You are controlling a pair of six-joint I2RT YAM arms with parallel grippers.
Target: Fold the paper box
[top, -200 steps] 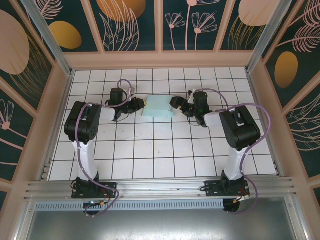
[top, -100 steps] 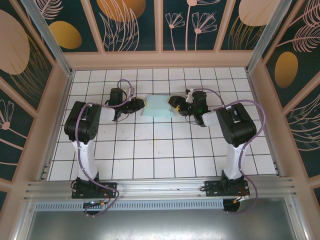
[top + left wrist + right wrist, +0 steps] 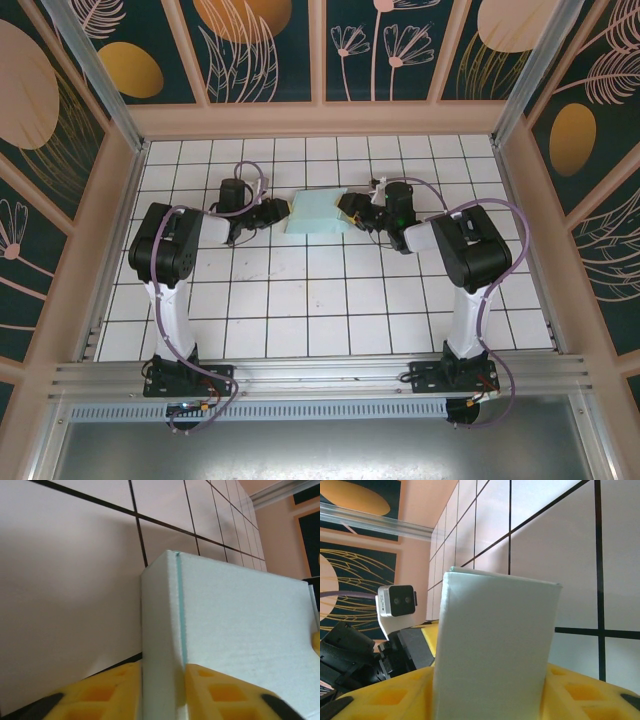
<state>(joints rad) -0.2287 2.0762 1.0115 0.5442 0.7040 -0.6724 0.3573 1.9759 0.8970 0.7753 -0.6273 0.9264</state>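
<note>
1. Top external: one paper box [image 3: 316, 213] lies far-middle on the white tiled table [image 3: 300, 310]. It sits between two grippers, the left gripper [image 3: 283, 209] and the right gripper [image 3: 348, 207]. The right arm's elbow has swung slightly left. Floral panels surround the table.
2. Left wrist: the yellow fingers [image 3: 100, 695] pinch a box wall.
3. Right wrist: the jaws are clamped on the box's end.

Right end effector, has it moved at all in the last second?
Yes, slightly. Against the tile lines in the top view, the right end effector has shifted left.
</note>
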